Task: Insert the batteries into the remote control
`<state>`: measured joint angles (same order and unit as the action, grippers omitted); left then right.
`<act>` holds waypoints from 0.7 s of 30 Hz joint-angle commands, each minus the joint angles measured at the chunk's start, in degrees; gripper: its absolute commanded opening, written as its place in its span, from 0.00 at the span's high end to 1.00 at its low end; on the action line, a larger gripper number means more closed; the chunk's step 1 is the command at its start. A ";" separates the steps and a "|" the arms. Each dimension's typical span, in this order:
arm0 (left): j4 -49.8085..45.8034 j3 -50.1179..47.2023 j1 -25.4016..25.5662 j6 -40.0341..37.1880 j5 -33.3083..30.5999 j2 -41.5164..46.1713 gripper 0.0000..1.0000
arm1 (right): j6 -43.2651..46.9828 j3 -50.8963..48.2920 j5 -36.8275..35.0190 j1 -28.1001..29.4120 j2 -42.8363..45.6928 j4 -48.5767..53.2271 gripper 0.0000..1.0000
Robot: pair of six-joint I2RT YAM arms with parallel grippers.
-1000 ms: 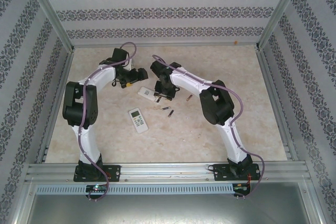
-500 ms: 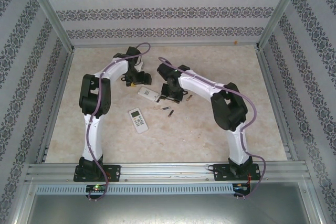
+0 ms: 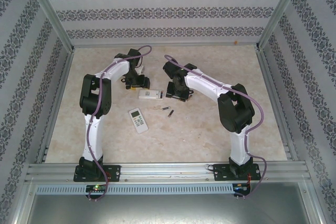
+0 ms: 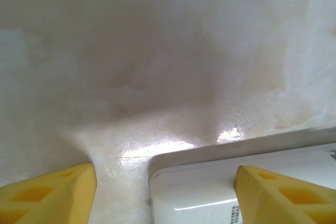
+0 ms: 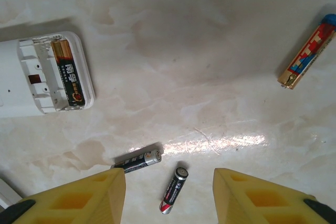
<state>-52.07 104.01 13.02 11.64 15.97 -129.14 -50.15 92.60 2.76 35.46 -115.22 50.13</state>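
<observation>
The remote control (image 3: 150, 95) lies back-up, its open compartment (image 5: 55, 72) holding one battery (image 5: 68, 76). Two black batteries (image 5: 137, 161) (image 5: 174, 190) lie loose on the table below it, seen from above as small dark sticks (image 3: 166, 109) (image 3: 170, 113). A gold, red and blue battery (image 5: 307, 51) lies far right. My right gripper (image 5: 169, 203) hovers open over the two black ones, holding nothing. My left gripper (image 4: 165, 195) is open astride the remote's closed end (image 4: 210, 192); its right finger (image 4: 283, 192) overlaps the remote and its left finger (image 4: 47, 192) stands clear of it.
A second white remote (image 3: 138, 119) lies face-up nearer the front, left of the loose batteries. Patterned walls and metal rails (image 3: 58, 93) bound the marble tabletop on three sides.
My left gripper has come down toward the remote's end with its jaws narrowing. My right gripper has drawn back to the right, off the remote's open compartment.
</observation>
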 commanded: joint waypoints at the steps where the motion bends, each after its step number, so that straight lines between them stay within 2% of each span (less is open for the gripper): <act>1: -1.11 -0.99 -0.42 1.84 -0.36 2.04 0.27 | 1.40 -0.57 -1.18 0.11 2.18 1.79 0.51; 4: 1.24 -2.03 -1.12 4.12 1.23 4.42 0.23 | -1.02 -2.27 -0.23 0.68 3.47 1.37 0.51; 8: 7.03 -6.96 -2.50 8.34 4.20 10.83 0.20 | -9.11 -6.18 2.76 2.19 5.16 -1.86 0.51; 12: 11.71 -12.33 -3.17 10.76 6.43 17.66 0.15 | -7.64 -4.79 1.20 3.43 4.00 -2.98 0.54; 14: 13.49 -15.01 -3.22 10.82 8.21 20.92 0.13 | 1.46 -3.82 -0.96 4.41 2.85 -4.30 0.55; 16: 15.62 -18.09 -3.17 10.54 9.22 24.13 0.12 | 17.00 -3.08 -3.73 6.01 2.32 -4.87 0.55; 18: 17.25 -21.13 -3.17 10.05 9.34 27.45 0.11 | 36.15 -2.16 -3.15 7.27 1.66 -2.88 0.54; 21: 19.79 -25.15 -3.17 9.89 9.52 31.08 0.10 | 55.62 1.03 -2.23 8.25 -0.59 3.02 0.54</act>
<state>-36.51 82.15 10.02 20.84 24.01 -100.20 -21.45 90.45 1.72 42.72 -113.30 48.14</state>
